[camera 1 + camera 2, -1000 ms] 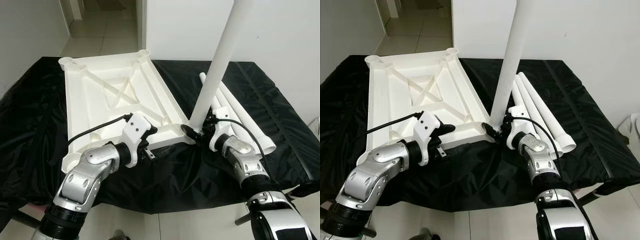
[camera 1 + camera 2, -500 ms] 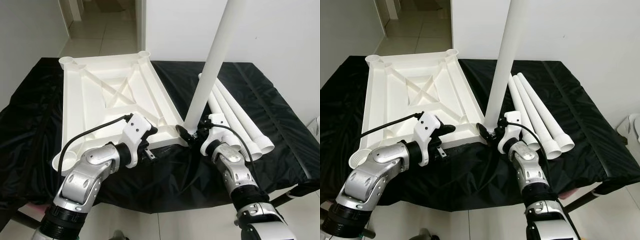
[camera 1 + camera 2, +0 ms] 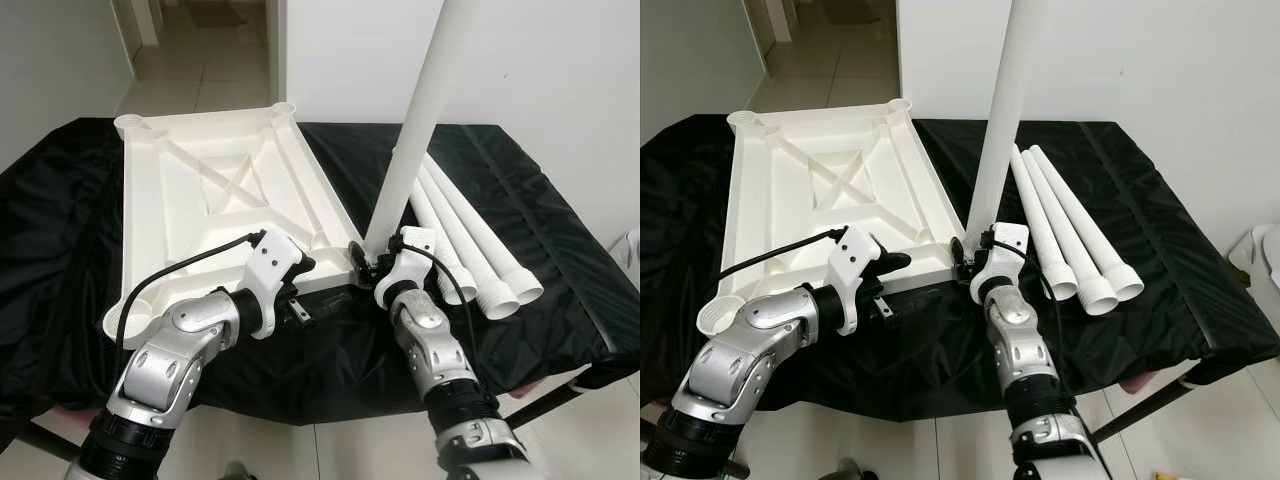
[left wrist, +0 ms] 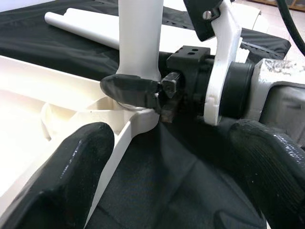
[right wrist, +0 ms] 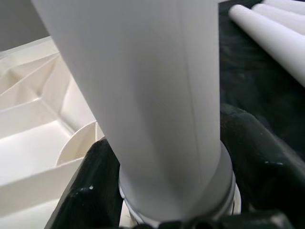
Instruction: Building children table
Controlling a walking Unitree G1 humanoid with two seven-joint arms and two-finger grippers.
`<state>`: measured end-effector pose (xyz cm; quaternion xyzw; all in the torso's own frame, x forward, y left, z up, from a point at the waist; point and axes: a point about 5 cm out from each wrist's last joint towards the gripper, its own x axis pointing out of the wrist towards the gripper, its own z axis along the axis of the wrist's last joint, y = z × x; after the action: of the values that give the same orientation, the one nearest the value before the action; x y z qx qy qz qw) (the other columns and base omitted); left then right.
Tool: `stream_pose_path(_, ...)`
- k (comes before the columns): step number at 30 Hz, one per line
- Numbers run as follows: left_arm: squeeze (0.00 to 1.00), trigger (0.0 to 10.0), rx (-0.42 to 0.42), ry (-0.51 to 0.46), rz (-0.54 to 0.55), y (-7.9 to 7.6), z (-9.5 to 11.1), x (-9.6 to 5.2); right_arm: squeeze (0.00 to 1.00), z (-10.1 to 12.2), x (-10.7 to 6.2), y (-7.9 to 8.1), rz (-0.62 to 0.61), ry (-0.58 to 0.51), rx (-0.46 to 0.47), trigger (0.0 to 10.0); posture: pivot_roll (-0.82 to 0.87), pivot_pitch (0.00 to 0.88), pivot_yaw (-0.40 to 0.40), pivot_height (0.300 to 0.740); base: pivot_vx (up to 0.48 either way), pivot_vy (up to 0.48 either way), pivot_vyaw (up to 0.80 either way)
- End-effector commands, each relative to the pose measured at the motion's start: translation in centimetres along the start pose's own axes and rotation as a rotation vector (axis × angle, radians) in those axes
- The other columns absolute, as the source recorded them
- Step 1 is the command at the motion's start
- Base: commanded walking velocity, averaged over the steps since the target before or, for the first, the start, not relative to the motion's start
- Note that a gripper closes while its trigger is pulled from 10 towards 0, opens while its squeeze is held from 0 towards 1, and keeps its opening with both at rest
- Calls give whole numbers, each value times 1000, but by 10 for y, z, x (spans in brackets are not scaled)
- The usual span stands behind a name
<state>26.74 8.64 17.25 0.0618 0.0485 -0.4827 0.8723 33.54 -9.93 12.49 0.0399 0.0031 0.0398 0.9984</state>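
The white tabletop (image 3: 200, 200) lies upside down on the black-covered table (image 3: 60, 230). My right gripper (image 3: 372, 262) is shut on a white leg (image 3: 420, 110), low on its foot. The leg stands nearly upright, its foot at the corner socket (image 4: 138, 119) nearest me. Both black fingers (image 5: 90, 191) clasp the leg (image 5: 143, 95) just above that socket. My left gripper (image 3: 305, 285) is open at the tabletop's front rim beside that corner. Its fingers (image 4: 62, 176) stand wide apart, the rim running in between them.
Three more white legs (image 3: 470, 230) lie side by side on the cloth, right of the upright leg. A white wall (image 3: 560, 60) stands behind the table. A tiled corridor (image 3: 200, 60) opens at the back left. The table's front edge is close below my arms.
My right forearm has swung left and the held leg stands a little more upright at the corner. The left gripper has stayed at the rim. The view has shifted slightly.
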Motion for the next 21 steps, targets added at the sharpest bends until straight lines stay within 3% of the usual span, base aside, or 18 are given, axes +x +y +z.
stream_pose_path(1, 0, 10000, -2, 0, 10, -3, 1, 1, 0, -14, -5, -6, -73, 73, 37, 0, -18, 58, -4, 740, 0, 0, 0)
stream_pose_path(12, 0, 10000, -1, 1, 14, -1, 1, 0, 0, -15, -6, 0, -38, 94, 24, 314, -17, 55, -3, 740, 0, 0, 0)
stream_pose_path(13, 0, 10000, 0, 1, 14, -1, 1, 0, 0, -15, -7, 2, -14, 101, 21, 10000, -19, 55, -3, 740, 0, 0, 0)
stream_pose_path(14, 0, 10000, 0, 2, 14, -1, 1, 0, 0, -15, -8, 3, -2, 107, 20, 10000, -19, 54, -2, 740, 0, 0, 0)
stream_pose_path(15, 0, 10000, 1, 2, 14, -1, 1, 0, 1000, -15, -8, 1, 2, 108, 3, 10000, -19, 52, -3, 740, 0, 0, 0)
stream_pose_path(21, 0, 10000, 2, 2, 12, -1, 2, 1, 1000, -9, -6, -6, 28, 76, -2, 10000, -20, 53, -2, 740, 0, 0, 0)
